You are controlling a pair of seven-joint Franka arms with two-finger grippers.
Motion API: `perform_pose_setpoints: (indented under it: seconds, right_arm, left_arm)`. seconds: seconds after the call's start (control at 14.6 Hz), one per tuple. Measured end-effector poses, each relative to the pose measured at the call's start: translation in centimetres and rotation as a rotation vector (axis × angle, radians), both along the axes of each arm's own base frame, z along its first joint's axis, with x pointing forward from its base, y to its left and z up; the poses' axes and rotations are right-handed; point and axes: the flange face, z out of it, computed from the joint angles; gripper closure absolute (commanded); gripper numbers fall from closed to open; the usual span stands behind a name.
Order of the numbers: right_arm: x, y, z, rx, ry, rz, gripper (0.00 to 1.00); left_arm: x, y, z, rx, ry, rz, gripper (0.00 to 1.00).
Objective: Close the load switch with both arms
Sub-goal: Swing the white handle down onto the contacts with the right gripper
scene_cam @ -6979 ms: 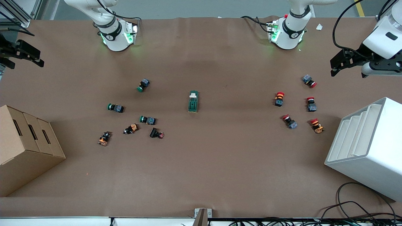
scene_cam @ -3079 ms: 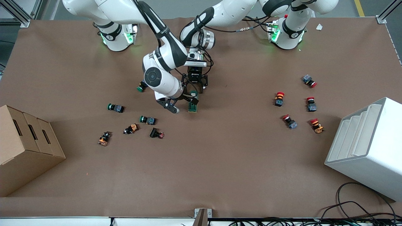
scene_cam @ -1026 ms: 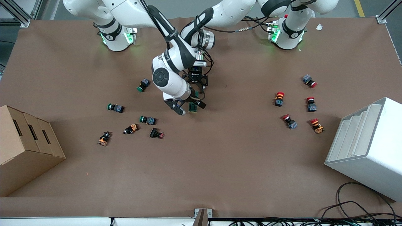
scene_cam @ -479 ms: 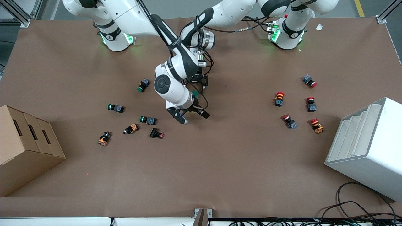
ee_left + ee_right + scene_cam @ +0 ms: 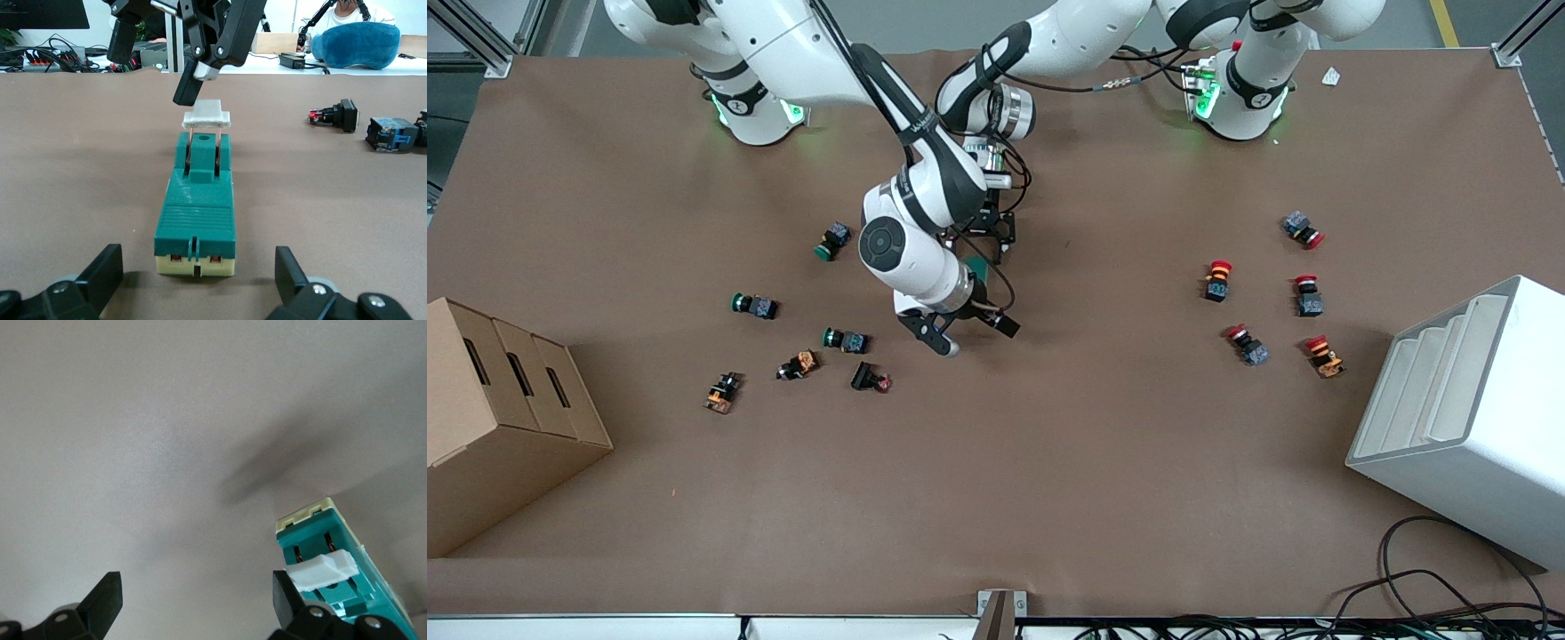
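While I watch, switch (image 5: 195, 212) lies on counter (image 5: 1049, 444) | left gripper (image 5: 200, 283) spread astride it | right gripper (image 5: 193, 603) spread above its white lever (image 5: 207, 115)

High front camera; wrist cameras close (shared load switch (image 5: 195, 212))

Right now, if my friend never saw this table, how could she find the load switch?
Look at the middle of the brown table, where both white arms reach in and meet. Under them, between the right gripper and the left gripper, lies the load switch. It is a long dark green block with a white lever, not a small round-capped button like its neighbours.
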Motion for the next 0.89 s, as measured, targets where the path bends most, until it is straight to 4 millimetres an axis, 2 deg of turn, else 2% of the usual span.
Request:
perform_pose_setpoints:
  seconds: [0.41,0.89]
  right_arm:
    - [0.0,0.1,-0.4,0.006,-0.038,0.145,0.0]
    - [0.0,0.3,-2.8,-0.003,-0.051,0.217,0.0]
  left_arm:
    - [0.0,0.0,0.0,0.0,0.0,0.0,0.0]
    - [0.0,0.0,0.0,-0.001,0.0,0.0,0.0]
